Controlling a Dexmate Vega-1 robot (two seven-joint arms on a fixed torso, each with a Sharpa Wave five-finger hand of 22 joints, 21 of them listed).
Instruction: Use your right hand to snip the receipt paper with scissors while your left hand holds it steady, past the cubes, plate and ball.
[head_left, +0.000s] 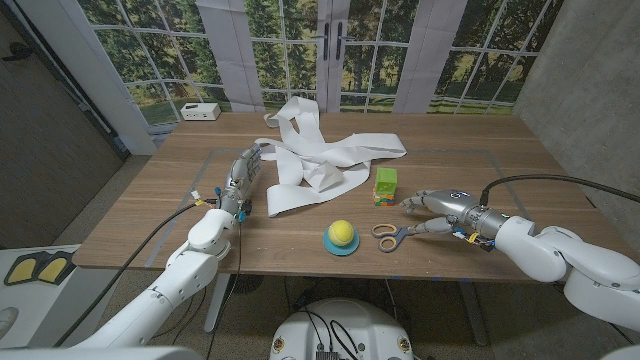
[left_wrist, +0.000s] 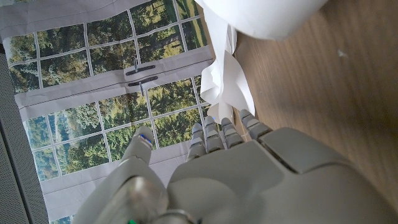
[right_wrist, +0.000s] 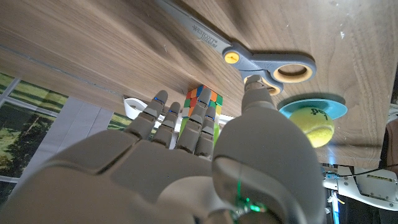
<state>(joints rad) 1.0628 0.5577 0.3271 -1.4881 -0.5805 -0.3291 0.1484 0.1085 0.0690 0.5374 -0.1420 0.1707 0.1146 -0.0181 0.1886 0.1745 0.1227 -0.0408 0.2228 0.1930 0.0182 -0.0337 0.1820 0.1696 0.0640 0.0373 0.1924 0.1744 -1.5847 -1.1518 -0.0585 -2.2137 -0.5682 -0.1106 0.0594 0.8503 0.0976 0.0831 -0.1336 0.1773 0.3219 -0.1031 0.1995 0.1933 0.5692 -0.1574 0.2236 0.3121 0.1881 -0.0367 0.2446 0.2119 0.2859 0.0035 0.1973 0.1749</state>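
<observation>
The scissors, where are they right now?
In the head view the scissors lie on the table's near right part, just right of the ball on its plate, with the right hand reaching at their handles.

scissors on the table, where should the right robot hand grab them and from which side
Take the scissors by the grey handle loops, probably. They lie flat with the loops toward the ball and the closed blades pointing at the right robot hand, so the robot hand likely has to reach past the blades, come down from above and slip its fingers into the loops.

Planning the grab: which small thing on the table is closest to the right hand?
The grey-handled scissors, right at the right hand fingertips; the cube and ball sit farther.
</observation>
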